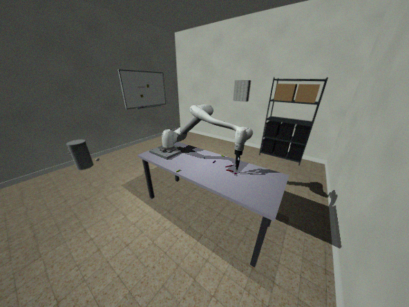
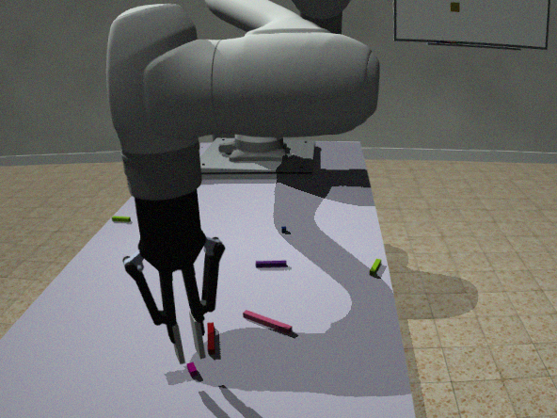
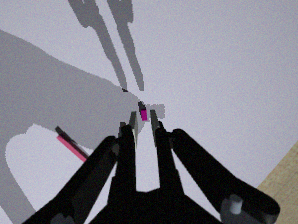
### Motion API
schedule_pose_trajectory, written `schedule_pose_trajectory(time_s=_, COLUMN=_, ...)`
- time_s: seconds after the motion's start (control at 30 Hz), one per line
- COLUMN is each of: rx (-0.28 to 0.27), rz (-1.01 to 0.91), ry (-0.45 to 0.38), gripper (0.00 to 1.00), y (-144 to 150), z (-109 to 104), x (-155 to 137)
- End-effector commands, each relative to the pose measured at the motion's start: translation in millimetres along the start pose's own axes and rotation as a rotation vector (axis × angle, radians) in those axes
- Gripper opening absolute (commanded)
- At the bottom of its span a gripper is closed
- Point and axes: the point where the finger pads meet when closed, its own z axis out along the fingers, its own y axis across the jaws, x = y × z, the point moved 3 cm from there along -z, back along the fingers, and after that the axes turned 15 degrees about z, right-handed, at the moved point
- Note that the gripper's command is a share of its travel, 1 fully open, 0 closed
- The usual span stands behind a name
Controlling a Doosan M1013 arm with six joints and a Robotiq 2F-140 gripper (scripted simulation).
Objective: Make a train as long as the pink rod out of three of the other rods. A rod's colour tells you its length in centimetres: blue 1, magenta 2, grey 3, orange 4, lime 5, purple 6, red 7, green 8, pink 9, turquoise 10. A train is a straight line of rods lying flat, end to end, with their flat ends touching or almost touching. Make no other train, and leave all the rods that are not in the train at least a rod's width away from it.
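Black and narrow-set, the two-finger gripper (image 2: 189, 345) hangs from the white arm with its grey fingertips (image 2: 198, 340) pointing down at the pale lilac table top (image 2: 94, 301), a slim gap between them and nothing in it. Just below and ahead of the tips lies the short magenta rod (image 2: 192, 369), flat on the table; in the wrist view the same magenta rod (image 3: 144, 114) shows right in line with the gap, just beyond the tips. Whether the tips touch the table cannot be told.

Just beside the fingers, on the side toward the table's right edge in the exterior view, lies the red rod (image 2: 211, 337), end-on to that camera. Further that way lies the long pink rod (image 2: 267, 322), slanted and apart from the red one. Beyond the fingers, toward the arm's base, a purple rod (image 2: 271, 264) lies crosswise, and a tiny blue rod (image 2: 283, 229) sits further back. One lime rod (image 2: 374, 266) rests near the right edge, another lime rod (image 2: 121, 218) near the left edge, both well apart from the fingers.
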Motion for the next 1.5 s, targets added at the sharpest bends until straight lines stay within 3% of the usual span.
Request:
schedule_pose_trajectory(time_s=0.0, rx=0.000, rz=0.000, ry=0.000, gripper=0.23, y=0.0, z=3.2, x=0.2)
schedule_pose_trajectory(time_s=0.57, rx=0.000, rz=0.000, ry=0.000, gripper=0.23, y=0.2, z=16.7, x=0.8)
schedule_pose_trajectory(time_s=1.47, rx=0.000, rz=0.000, ry=0.000, gripper=0.23, y=0.2, z=17.6, x=0.8)
